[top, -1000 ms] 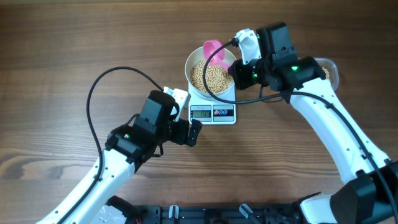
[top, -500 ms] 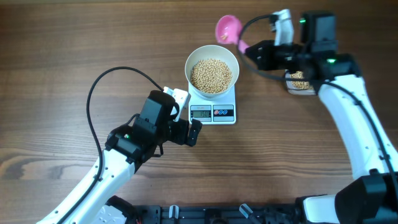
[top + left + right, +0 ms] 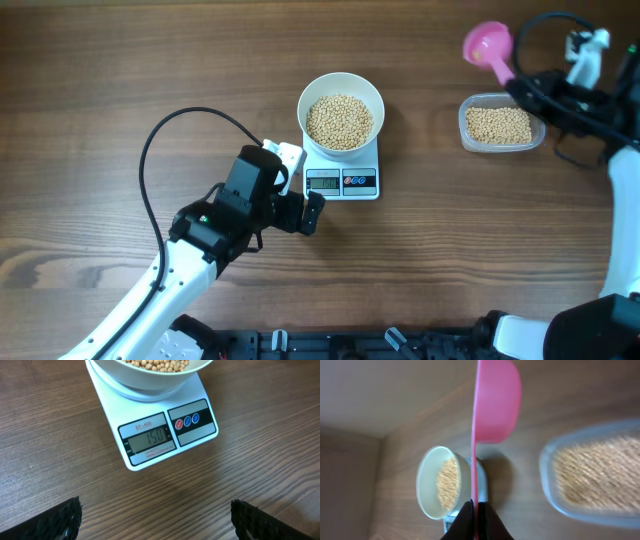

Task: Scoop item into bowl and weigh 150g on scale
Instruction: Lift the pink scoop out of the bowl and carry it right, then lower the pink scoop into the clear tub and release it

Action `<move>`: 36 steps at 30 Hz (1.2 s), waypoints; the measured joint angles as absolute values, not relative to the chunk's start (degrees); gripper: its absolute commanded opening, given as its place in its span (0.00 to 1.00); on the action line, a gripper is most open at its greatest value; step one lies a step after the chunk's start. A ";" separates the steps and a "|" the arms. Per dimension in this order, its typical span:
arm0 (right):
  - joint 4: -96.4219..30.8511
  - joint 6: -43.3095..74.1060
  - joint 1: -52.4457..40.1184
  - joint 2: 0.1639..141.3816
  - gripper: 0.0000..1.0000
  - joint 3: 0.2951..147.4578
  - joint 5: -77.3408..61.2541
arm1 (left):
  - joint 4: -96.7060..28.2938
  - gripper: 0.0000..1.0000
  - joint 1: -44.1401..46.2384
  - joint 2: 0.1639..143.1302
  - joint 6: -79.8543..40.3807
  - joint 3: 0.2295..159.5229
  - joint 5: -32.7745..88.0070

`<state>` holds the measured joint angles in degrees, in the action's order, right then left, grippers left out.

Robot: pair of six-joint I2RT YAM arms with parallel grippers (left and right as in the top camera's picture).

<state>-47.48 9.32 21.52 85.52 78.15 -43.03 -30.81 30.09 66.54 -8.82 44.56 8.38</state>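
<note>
Tan-yellow beans [image 3: 340, 120] heaped in white bowl [image 3: 304, 100], atop scale [image 3: 342, 182] showing 150. Just off the scale's front edge, apart from it: left gripper [image 3: 312, 212], jaws spread wide, empty. Well off to the right: right gripper [image 3: 525, 88], clenched on handle of pink scoop [image 3: 487, 43], beside clear tub [image 3: 465, 125] of more beans.

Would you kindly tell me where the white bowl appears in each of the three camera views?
Overhead: the bowl sits top centre, on the scale.
Left wrist: only its near wall, rim and some beans inside show, at the top edge.
Right wrist: lower left and blurred, left of the pink scoop handle.
Shared landmark: the tan beans inside it.
</note>
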 measured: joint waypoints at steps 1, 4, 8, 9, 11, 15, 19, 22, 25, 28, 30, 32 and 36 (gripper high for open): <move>-48.93 8.49 22.79 85.52 0.04 78.15 -42.78 | -30.79 1.00 30.09 66.54 -8.82 44.56 8.36; -51.94 6.74 25.78 85.52 0.04 78.15 -41.36 | -30.81 1.00 30.09 66.54 -8.82 44.56 8.36; -56.42 5.13 27.99 85.49 0.04 78.15 -37.89 | -30.81 1.00 30.09 66.54 -8.82 44.56 8.36; -57.95 4.49 28.10 85.49 0.04 78.15 -36.18 | -30.79 1.00 30.09 66.54 -8.82 44.56 8.36; -60.07 3.73 28.08 85.49 0.04 78.15 -32.91 | -30.81 1.00 30.09 66.54 -8.82 44.56 8.36; -62.35 2.87 28.08 85.49 0.04 78.15 -26.50 | -30.79 1.00 30.09 66.54 -8.82 44.56 8.36; -62.37 2.63 28.08 85.49 0.04 78.15 -24.05 | -30.81 1.00 30.09 66.54 -8.82 44.56 8.36; -62.08 2.61 28.08 85.49 0.04 78.02 -22.74 | -30.81 1.00 30.09 66.54 -8.82 44.56 8.36; -60.95 2.46 28.08 85.49 0.04 76.53 -21.39 | -30.81 1.00 30.09 66.54 -8.82 44.56 8.36; -58.83 2.48 28.08 85.49 0.04 74.15 -21.67 | -30.81 1.00 30.09 66.54 -8.82 44.56 8.36; -57.32 3.05 28.03 85.49 0.04 72.97 -22.70 | -30.81 1.00 30.09 66.54 -8.82 44.56 8.36; -56.05 4.19 27.81 85.49 0.04 72.12 -23.44 | -30.79 1.00 30.09 66.54 -8.82 44.56 8.36; -54.52 5.43 26.55 85.49 0.04 71.40 -24.05 | -30.79 1.00 30.09 66.54 -8.82 44.56 8.36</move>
